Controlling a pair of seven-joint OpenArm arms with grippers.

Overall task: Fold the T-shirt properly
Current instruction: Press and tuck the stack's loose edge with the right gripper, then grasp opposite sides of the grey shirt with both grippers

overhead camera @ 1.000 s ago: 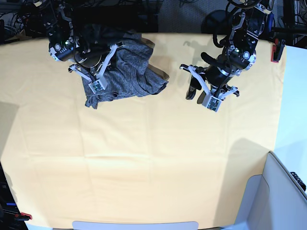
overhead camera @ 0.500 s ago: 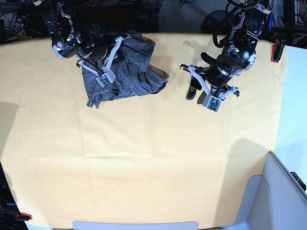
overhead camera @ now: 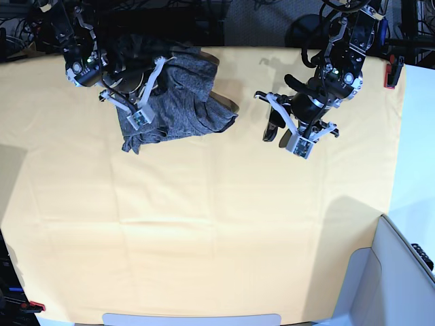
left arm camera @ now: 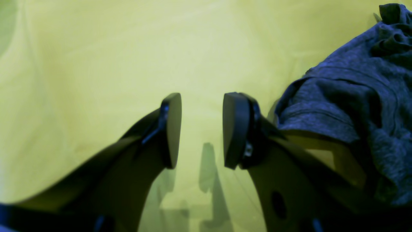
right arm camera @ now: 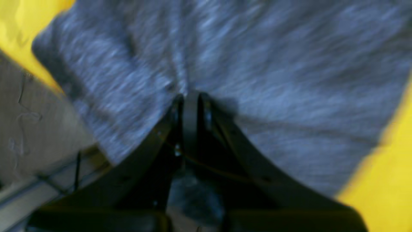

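With the right gripper [right arm camera: 190, 96] closed but empty above the bunched T-shirt [overhead camera: 180, 102], and the left gripper [left arm camera: 201, 129] parted and empty, spreading the shirt flat comes next.

Yellow cloth [overhead camera: 204, 224] spread flat, faint creases across middle; red clamp [overhead camera: 391, 73] at cloth's far right corner; grey bin [overhead camera: 401, 278] off cloth's near right corner; dark cables [overhead camera: 20, 30] beyond far left edge
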